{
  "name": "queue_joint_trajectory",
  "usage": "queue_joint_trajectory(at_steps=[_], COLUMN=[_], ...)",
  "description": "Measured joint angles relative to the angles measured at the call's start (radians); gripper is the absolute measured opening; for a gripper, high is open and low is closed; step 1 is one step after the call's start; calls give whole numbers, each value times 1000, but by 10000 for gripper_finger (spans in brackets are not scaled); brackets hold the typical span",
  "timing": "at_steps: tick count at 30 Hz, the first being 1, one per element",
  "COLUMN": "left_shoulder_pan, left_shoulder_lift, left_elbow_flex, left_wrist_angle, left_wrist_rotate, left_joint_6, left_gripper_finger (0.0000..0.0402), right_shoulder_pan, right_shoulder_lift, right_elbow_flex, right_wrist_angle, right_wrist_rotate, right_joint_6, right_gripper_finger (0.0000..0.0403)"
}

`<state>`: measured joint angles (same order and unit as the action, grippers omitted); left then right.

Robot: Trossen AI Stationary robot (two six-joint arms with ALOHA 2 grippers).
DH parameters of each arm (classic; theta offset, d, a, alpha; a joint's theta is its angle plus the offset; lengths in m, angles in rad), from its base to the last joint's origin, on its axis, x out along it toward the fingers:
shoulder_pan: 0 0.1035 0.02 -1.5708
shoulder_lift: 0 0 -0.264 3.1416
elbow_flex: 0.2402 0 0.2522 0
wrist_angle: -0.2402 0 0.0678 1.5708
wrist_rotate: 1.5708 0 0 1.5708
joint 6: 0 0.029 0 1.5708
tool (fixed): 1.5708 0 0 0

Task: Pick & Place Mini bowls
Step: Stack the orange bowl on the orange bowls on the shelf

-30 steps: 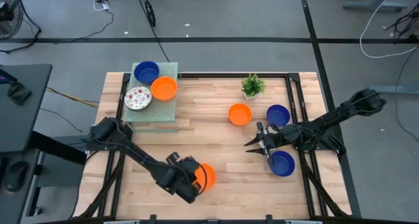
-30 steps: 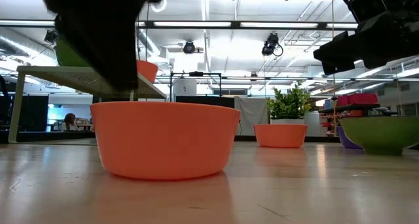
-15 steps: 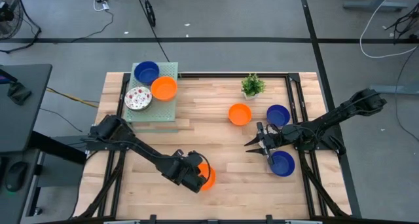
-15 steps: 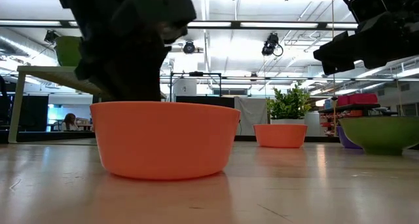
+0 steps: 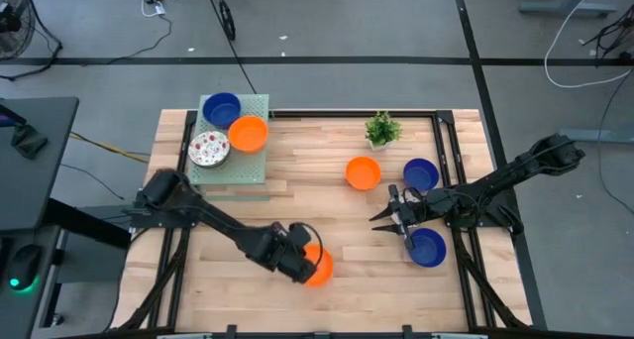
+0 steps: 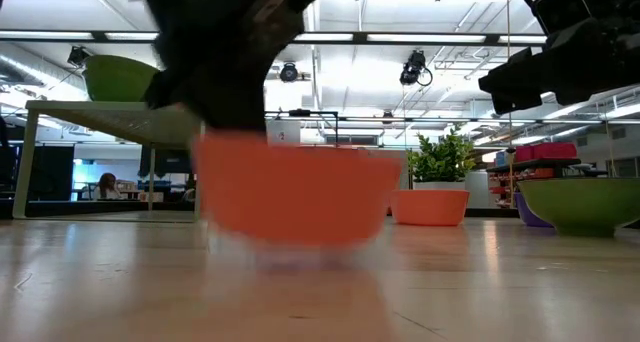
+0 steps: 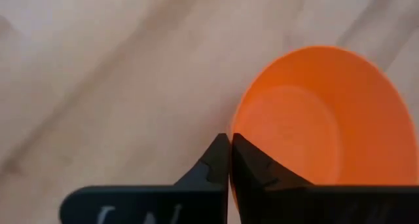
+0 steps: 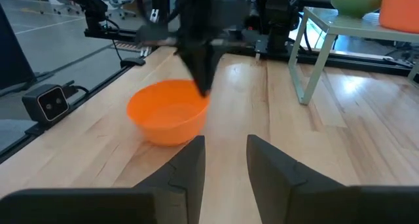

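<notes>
Grip closed: we see the left gripper (image 7: 229, 160) now pinched tight on the rim of the orange mini bowl (image 5: 317, 267) near the bench's (image 5: 327, 220) front edge, where a second ago its fingers stood wide over it. In the low view that bowl (image 6: 295, 194) has shifted right and looks blurred, seemingly off the wood. The right gripper (image 5: 388, 218) waits unchanged, fingers partly apart and empty, between another orange bowl (image 5: 364, 172) and two blue bowls (image 5: 428, 247).

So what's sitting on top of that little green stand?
On the green stand: a blue bowl, an orange bowl and a white speckled bowl. Whatever lies underneath it is hidden.
</notes>
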<state>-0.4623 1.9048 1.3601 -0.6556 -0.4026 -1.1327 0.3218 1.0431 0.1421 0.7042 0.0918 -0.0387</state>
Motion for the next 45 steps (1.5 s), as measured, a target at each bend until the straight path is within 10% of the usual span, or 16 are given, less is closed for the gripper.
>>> queue_joint_trajectory(at_steps=[18,32,45], left_shoulder_pan=[483,877,989], left_shoulder_lift=[-554,-594,-587], left_elbow_flex=[164,163,43], left_wrist_angle=[-404,-649,-622], left_wrist_rotate=[-174,-170,-64], left_joint_6=[386,484,501], left_gripper_finger=[5,9,14], right_shoulder_pan=[0,0,0], right_shoulder_lift=[0,0,0], right_elbow_flex=[0,0,0], right_wrist_angle=[6,5,0], right_wrist_rotate=[1,-3,-2], right_joint_6=[-6,-7,-7], right_gripper_finger=[114,114,114])
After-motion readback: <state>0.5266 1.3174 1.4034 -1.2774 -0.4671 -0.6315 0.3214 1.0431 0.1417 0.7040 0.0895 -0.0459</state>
